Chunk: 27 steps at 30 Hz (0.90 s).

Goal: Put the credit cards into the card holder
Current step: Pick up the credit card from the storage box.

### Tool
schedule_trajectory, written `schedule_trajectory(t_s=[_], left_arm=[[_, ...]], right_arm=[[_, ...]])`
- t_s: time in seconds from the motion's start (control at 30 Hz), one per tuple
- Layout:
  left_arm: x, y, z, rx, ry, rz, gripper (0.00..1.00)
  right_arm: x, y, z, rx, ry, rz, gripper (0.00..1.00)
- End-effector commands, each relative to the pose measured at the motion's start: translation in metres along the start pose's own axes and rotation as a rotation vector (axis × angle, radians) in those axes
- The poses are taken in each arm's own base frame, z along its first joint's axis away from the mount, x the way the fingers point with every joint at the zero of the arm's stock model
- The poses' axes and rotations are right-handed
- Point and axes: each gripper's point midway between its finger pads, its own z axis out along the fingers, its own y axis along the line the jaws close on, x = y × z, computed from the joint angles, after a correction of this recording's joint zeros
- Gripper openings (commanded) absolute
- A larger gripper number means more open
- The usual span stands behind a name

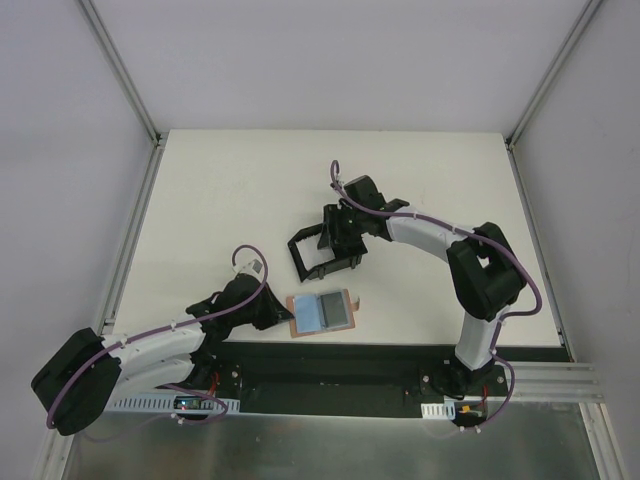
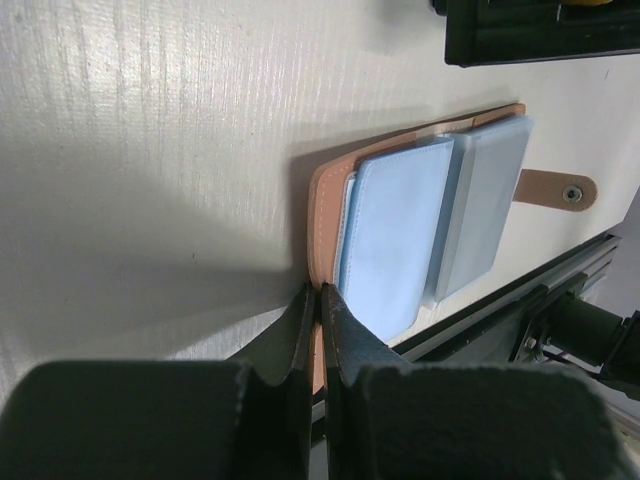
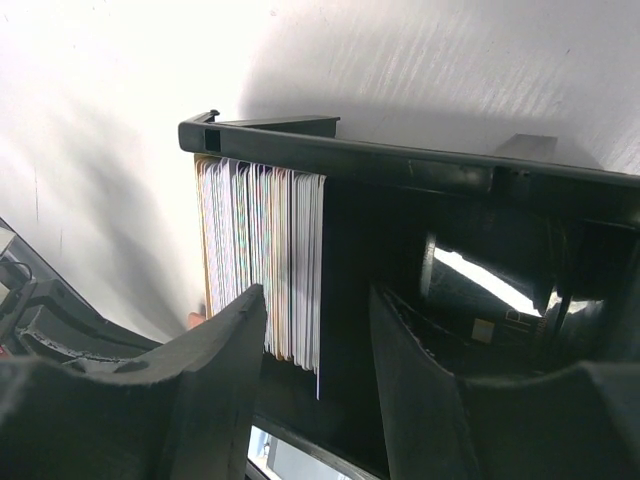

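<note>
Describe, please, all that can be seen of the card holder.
The card holder is a thin tan wallet, leather-like, lying open and flat on the table near its front edge. A pale blue pocket and clear, greyish plastic sleeves lie on its inner face. A small strap with a snap sticks out from one side. The left gripper is shut on its rim.

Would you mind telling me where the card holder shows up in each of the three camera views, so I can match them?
Top external: the card holder lies open at lower centre, near the table's front edge.
Left wrist: the card holder is centre-right, its near edge pinched by the left hand.
Right wrist: not clearly in it.
Shared landmark: the black box frame.
</note>
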Motion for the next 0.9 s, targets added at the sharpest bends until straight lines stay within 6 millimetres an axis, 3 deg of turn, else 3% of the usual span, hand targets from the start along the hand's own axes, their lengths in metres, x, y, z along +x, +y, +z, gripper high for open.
schedule_trajectory(t_s=[0.0, 0.63, 0.87], left_arm=[[-0.003, -0.001, 0.001, -0.003, -0.001, 0.006, 0.0], [-0.002, -0.003, 0.001, 0.005, 0.009, 0.01, 0.0], [0.0, 0.0, 0.001, -0.001, 0.012, 0.008, 0.0]], right_arm=[[-0.019, 0.019, -0.017, -0.06, -0.065, -0.018, 0.47], [-0.031, 0.018, -0.032, -0.022, -0.114, -0.038, 0.17], [-0.038, 0.011, -0.04, 0.037, -0.133, -0.064, 0.01]])
